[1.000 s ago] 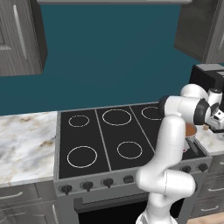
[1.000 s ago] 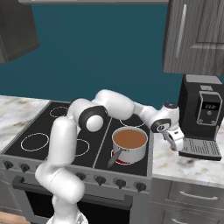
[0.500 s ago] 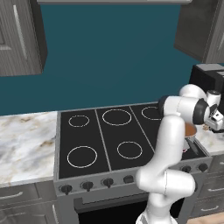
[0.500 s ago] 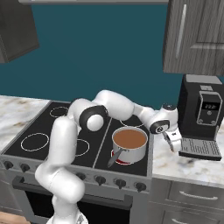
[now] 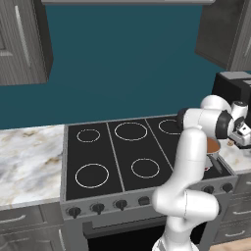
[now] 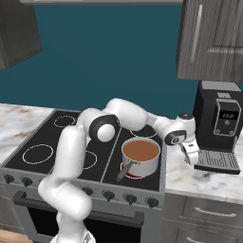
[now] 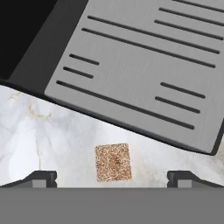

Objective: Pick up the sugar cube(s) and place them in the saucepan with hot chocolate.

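One sugar cube (image 7: 113,162) lies on the marble counter (image 7: 52,140), flat on one face, a speckled tan square seen from above, just beside the left edge of the coffee machine's drip tray (image 7: 144,65) and not touching it. Its sides are equal, so it has no long axis; its edges run slightly askew to the tray's edge. My claw (image 7: 111,178) hangs over it with both tips spread wide, one to each side of the cube and well clear of it, nothing pinched between them. The grey slotted tray and its dark rim slant across the upper part of my hand view, close behind the cube. From the right base view, my gripper reaches down at the strip of counter between the stove (image 6: 57,142) and the black coffee machine (image 6: 219,123). The saucepan with hot chocolate (image 6: 140,155) stands on the stove's front right burner, near that edge of the cooktop, brown liquid inside, its grey handle pointing toward the front edge and the knobs. My arm arches over the stove behind the pan without touching it.
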Tool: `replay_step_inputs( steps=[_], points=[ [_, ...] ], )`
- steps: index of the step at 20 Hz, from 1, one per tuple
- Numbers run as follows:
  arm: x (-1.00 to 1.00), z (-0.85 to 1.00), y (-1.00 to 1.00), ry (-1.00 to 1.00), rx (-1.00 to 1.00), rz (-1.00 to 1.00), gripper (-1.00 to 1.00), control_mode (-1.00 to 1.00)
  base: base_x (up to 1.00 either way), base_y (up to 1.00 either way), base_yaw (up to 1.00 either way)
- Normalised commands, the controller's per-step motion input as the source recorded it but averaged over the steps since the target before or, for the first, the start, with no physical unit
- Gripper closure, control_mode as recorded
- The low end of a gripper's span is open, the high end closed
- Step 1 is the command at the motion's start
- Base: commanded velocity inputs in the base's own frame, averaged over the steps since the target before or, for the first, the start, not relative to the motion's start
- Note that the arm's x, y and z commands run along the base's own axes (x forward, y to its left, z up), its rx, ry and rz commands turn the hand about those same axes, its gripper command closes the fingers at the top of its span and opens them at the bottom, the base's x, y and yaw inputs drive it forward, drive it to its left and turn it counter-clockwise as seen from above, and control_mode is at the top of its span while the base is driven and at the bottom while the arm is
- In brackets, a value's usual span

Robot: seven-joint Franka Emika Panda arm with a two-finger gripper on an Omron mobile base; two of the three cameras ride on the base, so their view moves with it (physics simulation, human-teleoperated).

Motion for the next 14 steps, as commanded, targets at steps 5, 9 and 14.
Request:
replay_step_inputs(
  steps=[5, 9, 14],
  points=[
    [0.0, -0.03, -0.11, 0.0, 0.03, 0.0, -1.0, -1.0, 0.0, 0.0, 0.0],
    [0.0, -0.19, 0.0, 0.0, 0.01, 0.0, -1.0, -1.0, 0.0, 0.0, 0.0],
    [0.0, -0.24, 0.0, 0.0, 0.01, 0.0, -1.0, -1.0, 0.0, 0.0, 0.0]
  ],
)
